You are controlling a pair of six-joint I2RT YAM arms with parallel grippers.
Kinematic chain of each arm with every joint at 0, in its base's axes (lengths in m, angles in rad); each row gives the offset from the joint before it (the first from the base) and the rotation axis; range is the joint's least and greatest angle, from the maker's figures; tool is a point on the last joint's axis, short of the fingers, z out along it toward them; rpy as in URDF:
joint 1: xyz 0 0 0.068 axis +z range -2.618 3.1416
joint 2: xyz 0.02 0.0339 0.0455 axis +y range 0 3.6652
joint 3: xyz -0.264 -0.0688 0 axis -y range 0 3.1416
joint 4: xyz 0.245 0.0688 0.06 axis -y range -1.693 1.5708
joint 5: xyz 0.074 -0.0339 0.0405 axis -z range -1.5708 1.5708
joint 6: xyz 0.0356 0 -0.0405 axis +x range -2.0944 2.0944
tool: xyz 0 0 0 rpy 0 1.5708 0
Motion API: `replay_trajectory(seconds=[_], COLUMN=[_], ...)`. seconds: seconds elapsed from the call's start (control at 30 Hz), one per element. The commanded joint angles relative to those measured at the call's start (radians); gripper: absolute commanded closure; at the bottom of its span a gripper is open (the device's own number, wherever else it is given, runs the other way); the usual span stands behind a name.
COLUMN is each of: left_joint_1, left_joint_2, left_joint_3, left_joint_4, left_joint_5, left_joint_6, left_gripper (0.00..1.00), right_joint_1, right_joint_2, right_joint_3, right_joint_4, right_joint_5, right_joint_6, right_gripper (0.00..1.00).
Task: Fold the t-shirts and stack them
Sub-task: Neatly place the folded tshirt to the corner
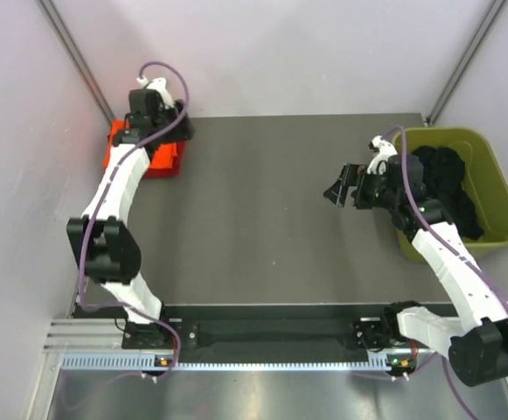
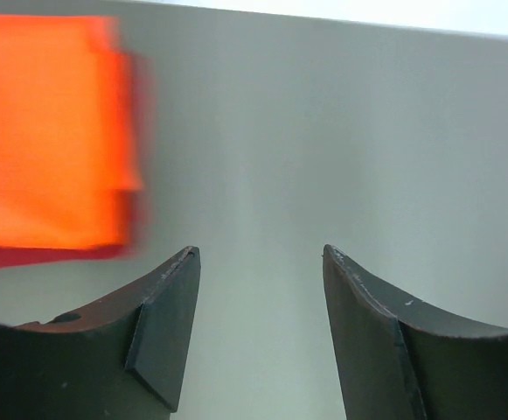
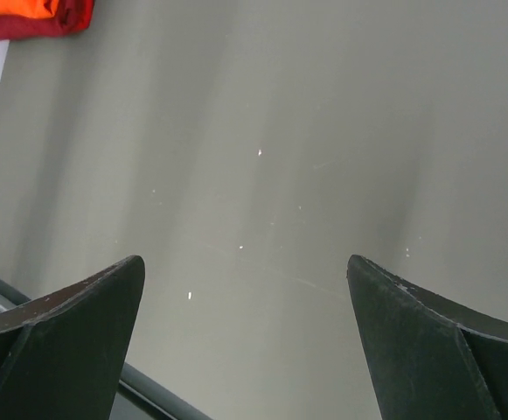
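You are closing the stacking step, orange t-shirt (image 2: 48,131) over dark red t-shirt (image 2: 26,256), left claw (image 2: 260,262) and right claw (image 3: 245,262) spread empty; next, probably the tub (image 1: 501,234).

White-shelled left arm (image 1: 118,188) and right arm (image 1: 453,262), black joints, a purple cable (image 1: 184,87) along each. Dark curved fingers (image 2: 162,341), scuffed at edges, on left end effector (image 2: 260,262) and right end effector (image 3: 245,271).

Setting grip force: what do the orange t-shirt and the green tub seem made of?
Orange t-shirt: soft matte fabric, judging by its folded layers and limp edge. Olive-green tub: probably rigid plastic, smooth, with a moulded rim.
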Motion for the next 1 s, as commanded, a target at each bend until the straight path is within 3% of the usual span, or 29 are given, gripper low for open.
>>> replay_trajectory(seconds=[0.0, 0.07, 0.23, 0.27, 0.43, 0.57, 0.97], left_joint_1=[-0.169, -0.225, -0.381, -0.394, -0.417, -0.417, -0.417], left_joint_2=[-0.191, -0.264, -0.513, -0.537, -0.655, -0.720, -0.734], left_joint_3=[-0.136, -0.237, -0.458, -0.504, -0.603, -0.649, -0.628], left_joint_4=[0.036, 0.075, 0.224, 0.232, 0.250, 0.261, 0.261], left_joint_5=[0.189, 0.253, 0.362, 0.364, 0.358, 0.332, 0.313], left_joint_6=[-0.051, -0.076, -0.164, -0.177, -0.212, -0.228, -0.214], left_gripper=[0.37, 0.37, 0.33, 0.01, 0.01, 0.01, 0.01], right_joint_1=[-0.007, -0.027, -0.058, -0.059, -0.059, -0.058, -0.059], right_joint_2=[-0.054, -0.057, -0.093, -0.106, -0.090, -0.120, -0.188], right_joint_3=[0.033, 0.024, 0.004, 0.008, 0.071, 0.044, 0.048], right_joint_4=[-0.010, -0.013, 0.047, 0.052, -0.040, -0.022, -0.025], right_joint_5=[0.061, 0.074, -0.063, -0.063, -0.055, -0.074, -0.023], right_joint_6=[0.065, 0.118, 0.076, 0.082, 0.059, 0.062, 0.065], right_gripper=[0.00, 0.00, 0.00, 0.00, 0.00, 0.00, 0.00])
